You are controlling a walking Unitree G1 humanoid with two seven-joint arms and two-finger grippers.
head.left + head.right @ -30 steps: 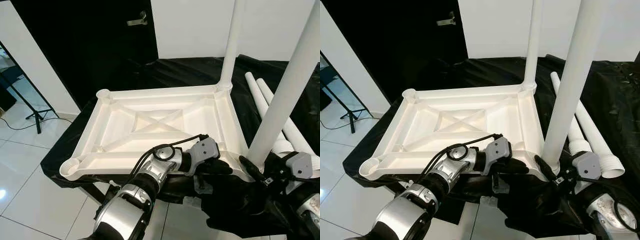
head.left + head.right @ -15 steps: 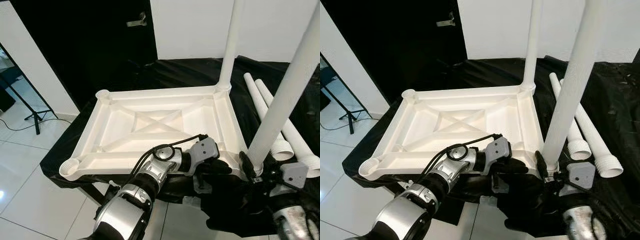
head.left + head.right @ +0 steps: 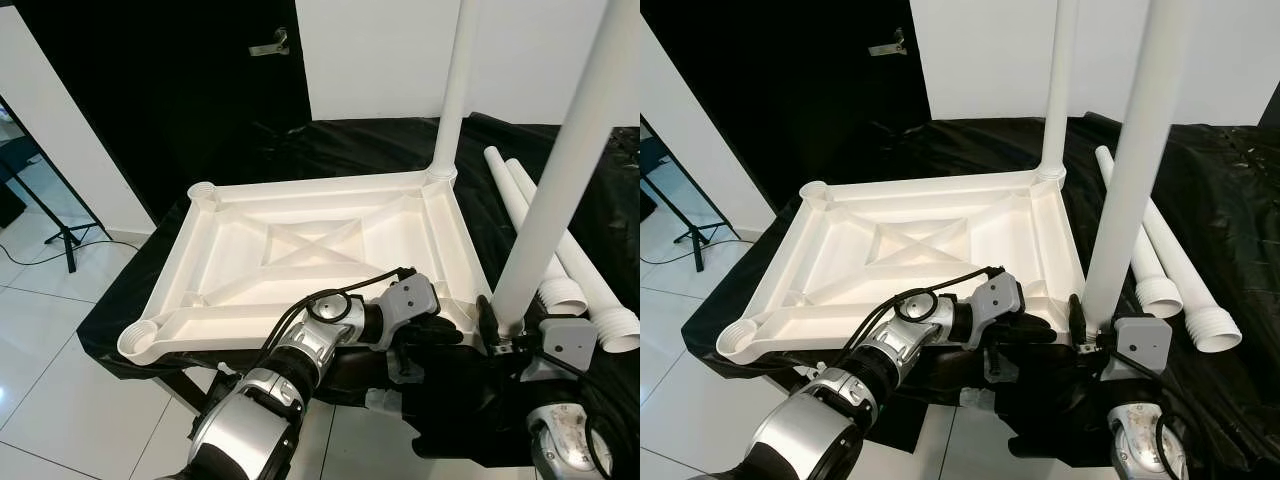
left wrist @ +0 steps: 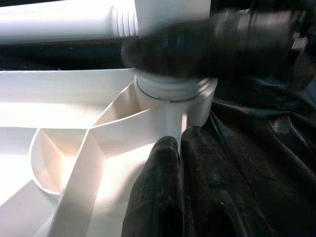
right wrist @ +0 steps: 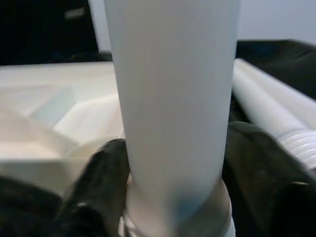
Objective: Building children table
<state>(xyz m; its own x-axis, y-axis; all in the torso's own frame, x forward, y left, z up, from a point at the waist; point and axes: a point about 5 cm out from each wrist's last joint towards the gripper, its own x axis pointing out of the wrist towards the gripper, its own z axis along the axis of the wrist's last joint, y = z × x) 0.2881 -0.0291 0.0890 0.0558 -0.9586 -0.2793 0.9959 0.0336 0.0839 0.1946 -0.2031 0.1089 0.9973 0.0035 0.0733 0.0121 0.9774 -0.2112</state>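
The white tabletop [image 3: 300,250] lies upside down on a table draped in black cloth. One white leg [image 3: 455,90] stands upright in its far right corner. A second leg [image 3: 560,170] stands at the near right corner socket, and my right gripper [image 3: 1095,335] is shut around its base; the right wrist view has the leg [image 5: 173,98] between the two fingers [image 5: 103,182]. My left gripper [image 3: 440,335] is shut on the tabletop's near rim beside that corner, its fingers [image 4: 163,197] pinching the thin rim just short of the socket [image 4: 173,94].
Two loose legs [image 3: 530,220] [image 3: 590,280] lie on the cloth at the right. Open sockets sit at the far left [image 3: 203,190] and near left [image 3: 138,338] corners. A dark door [image 3: 270,42] is behind; a tripod stand [image 3: 60,235] stands on the tiled floor at left.
The leg in my right gripper has barely changed its tilt, and the right wrist has swung in under it. The left gripper has stayed on the rim.
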